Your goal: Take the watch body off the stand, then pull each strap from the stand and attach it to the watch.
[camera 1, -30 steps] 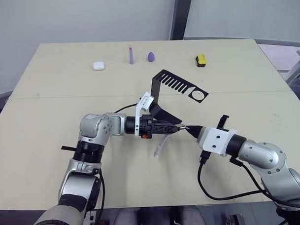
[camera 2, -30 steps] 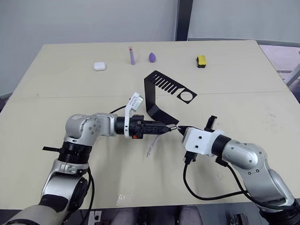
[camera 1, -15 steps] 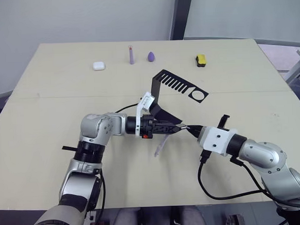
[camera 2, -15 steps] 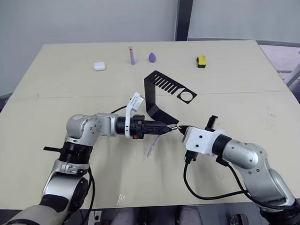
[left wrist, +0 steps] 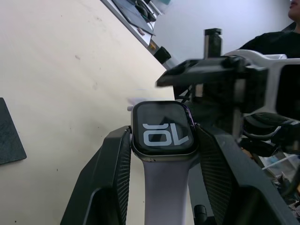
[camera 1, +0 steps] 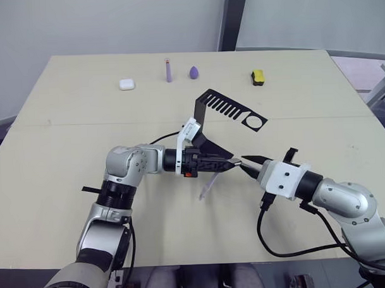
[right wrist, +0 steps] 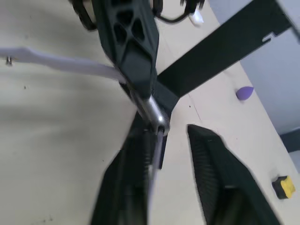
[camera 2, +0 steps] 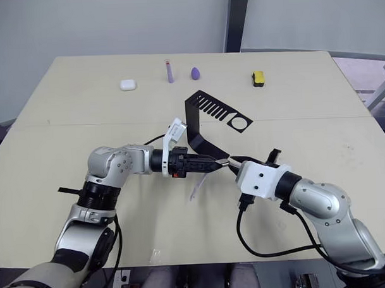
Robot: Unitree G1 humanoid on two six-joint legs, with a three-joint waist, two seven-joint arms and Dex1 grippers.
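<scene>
Beige desk (camera 1: 65,123); left gripper (camera 1: 226,164) fingers pinched watch body (left wrist: 162,128), both straps (camera 1: 208,185) attached. Right gripper (camera 1: 249,164) fingers spread. Judgement: draw right gripper clear of second strap.

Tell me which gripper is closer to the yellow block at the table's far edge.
Right. The right gripper sits nearer the yellow block; the left gripper, holding the watch body, is slightly farther.

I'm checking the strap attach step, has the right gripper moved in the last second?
Yes. The right gripper has drawn slightly back to the robot's right, away from the stand and the watch body in the left gripper, and its fingers have opened.
</scene>
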